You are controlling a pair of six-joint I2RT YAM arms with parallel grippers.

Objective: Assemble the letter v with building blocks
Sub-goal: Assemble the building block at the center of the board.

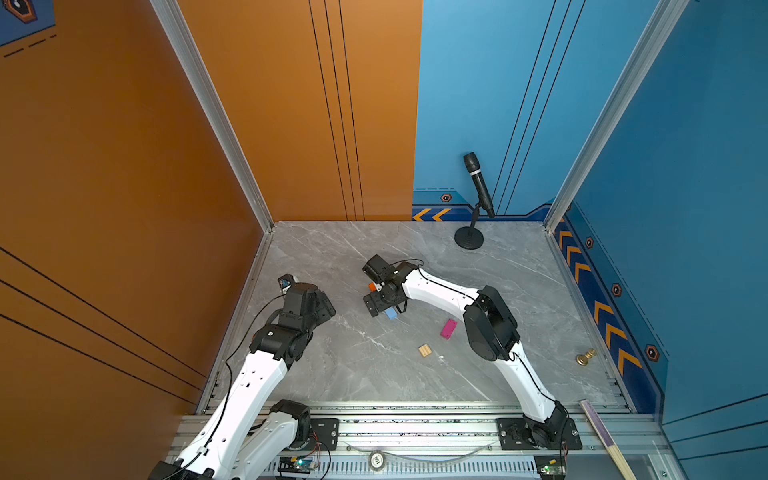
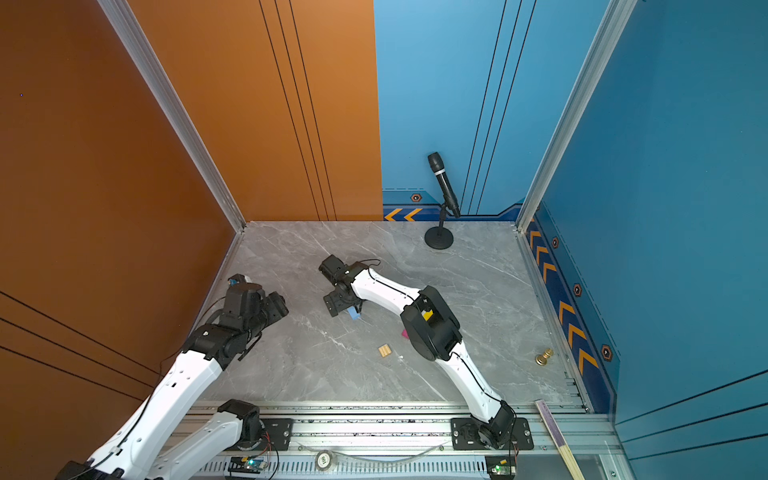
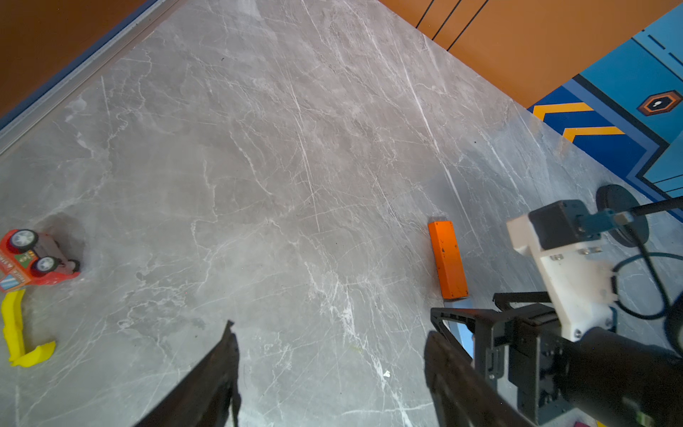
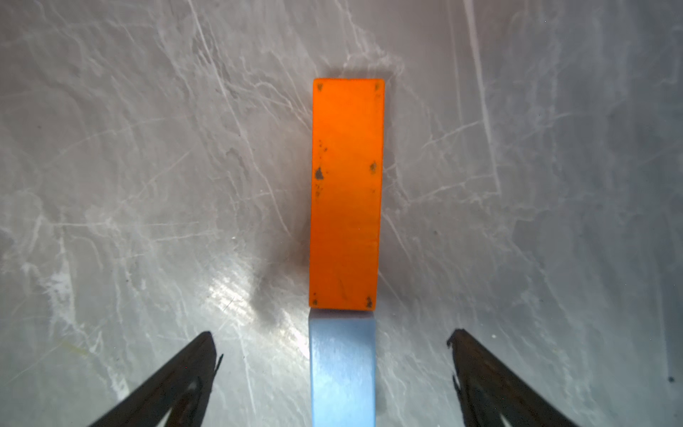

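Building blocks, top views: the light blue block in both top views and the orange block (image 1: 372, 286) in the top left view alone show only in part from under the right gripper (image 1: 376, 305), near the middle of the grey marble table (image 1: 374, 374). In a top view the magenta-pink block (image 1: 448, 328) lies flat beside the right arm's elbow. The wood block (image 1: 424, 350) lies alone, nearer the front edge.
Letter v, top views: not yet formed; the pink and wood blocks touch nothing.
Left gripper, top views: the left gripper (image 1: 326, 309) hangs near the orange wall, well apart from the blocks. Its jaws cannot be judged from here.
Other things, top views: microphone (image 1: 478, 183) on its stand at the back; brass knob (image 1: 585, 357) by the blue wall.
Left wrist view: the left gripper (image 3: 332, 355) has its fingers apart with only bare table between them. The orange block (image 3: 448, 258) lies flat ahead, the right gripper at its near end. A red toy car (image 3: 33, 258) and a yellow piece (image 3: 18, 332) sit well off to one side.
Right wrist view: the orange block (image 4: 345, 192) and the light blue block (image 4: 343, 369) touch end to end in one straight line. The right gripper (image 4: 331, 334) has its fingers spread wide on either side of the light blue block, clear of it.
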